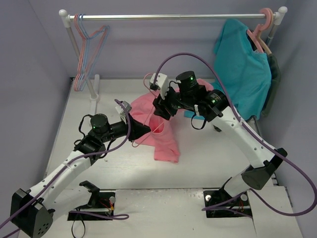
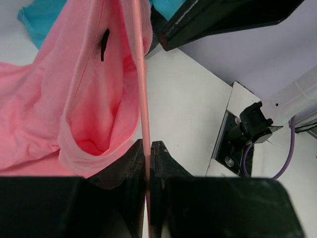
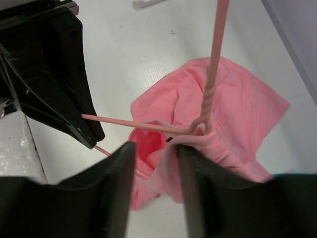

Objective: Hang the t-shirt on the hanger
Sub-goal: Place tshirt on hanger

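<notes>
The pink t-shirt [image 1: 167, 136] hangs from the thin pink hanger [image 1: 147, 118] above the middle of the table. My left gripper [image 1: 143, 130] is shut on the hanger's wire [image 2: 143, 114], which runs up between its jaws [image 2: 147, 148] alongside the t-shirt [image 2: 74, 99]. My right gripper [image 1: 161, 106] is above the neck of the hanger [image 3: 210, 74]. Its jaws [image 3: 156, 153] stand apart and blurred, with the collar of the t-shirt [image 3: 247, 109] lying loose between them against the right finger. The collar sits round only one arm of the hanger.
A clothes rail [image 1: 173, 16] crosses the back. Thin blue and pink hangers [image 1: 86, 44] hang at its left end. A teal t-shirt [image 1: 245, 69] on a thick pink hanger hangs at its right end, close behind my right arm.
</notes>
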{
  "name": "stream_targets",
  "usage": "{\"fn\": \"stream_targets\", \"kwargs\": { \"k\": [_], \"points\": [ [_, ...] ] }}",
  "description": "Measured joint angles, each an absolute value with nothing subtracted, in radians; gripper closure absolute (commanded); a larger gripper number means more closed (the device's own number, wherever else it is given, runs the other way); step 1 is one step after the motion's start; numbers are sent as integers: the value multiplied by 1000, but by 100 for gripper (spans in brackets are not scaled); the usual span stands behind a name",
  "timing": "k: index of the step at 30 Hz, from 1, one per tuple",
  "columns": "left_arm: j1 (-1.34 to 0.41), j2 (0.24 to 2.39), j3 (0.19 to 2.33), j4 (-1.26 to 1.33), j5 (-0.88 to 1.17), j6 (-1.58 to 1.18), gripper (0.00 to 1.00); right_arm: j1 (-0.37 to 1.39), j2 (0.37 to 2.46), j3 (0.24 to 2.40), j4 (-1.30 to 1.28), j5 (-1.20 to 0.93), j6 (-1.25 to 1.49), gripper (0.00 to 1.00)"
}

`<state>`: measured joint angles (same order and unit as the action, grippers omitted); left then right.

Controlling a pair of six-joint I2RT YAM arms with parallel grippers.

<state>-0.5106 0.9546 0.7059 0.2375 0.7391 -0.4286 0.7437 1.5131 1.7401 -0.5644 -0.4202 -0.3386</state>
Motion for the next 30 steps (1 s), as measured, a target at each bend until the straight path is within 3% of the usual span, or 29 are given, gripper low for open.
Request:
{"fn": "stream_targets", "kwargs": {
  "k": [3, 9, 30],
  "points": [
    [-511, 952, 694, 268, 731, -432, 100, 746, 1505, 1740, -569, -405, -341, 42],
    [-511, 946, 664, 282, 720, -431, 100, 731, 1477, 1781, -638, -336, -351, 36],
    [-511, 941, 661, 266, 723, -413, 100, 634, 1454, 1841, -682, -191, -547, 33]
  ]
}}
